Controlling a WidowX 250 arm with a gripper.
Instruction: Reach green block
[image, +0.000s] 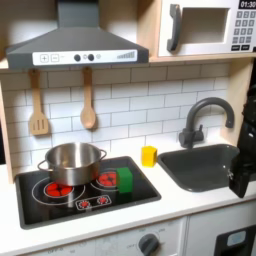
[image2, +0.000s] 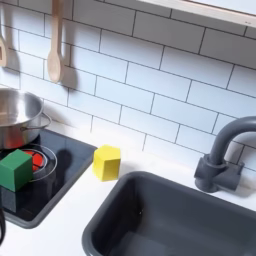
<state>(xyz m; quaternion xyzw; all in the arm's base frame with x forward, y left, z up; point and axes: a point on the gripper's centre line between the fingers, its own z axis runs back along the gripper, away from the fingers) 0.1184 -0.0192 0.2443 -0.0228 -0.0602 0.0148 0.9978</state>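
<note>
One matte green block (image: 125, 179) sits on your glossy black stovetop (image: 60, 205), just beside the shiny steel pot (image: 70, 163); a yellow block-like piece (image2: 106, 161) stands apart on the counter. Your dark gripper (image: 241, 170) hangs over the sink (image: 200, 168); its opening I cannot tell

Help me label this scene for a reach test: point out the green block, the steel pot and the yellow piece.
green block (image2: 15, 168): second exterior view, front face.
steel pot (image: 70, 165): first exterior view, side wall.
yellow piece (image2: 107, 162): second exterior view, front face.
</note>
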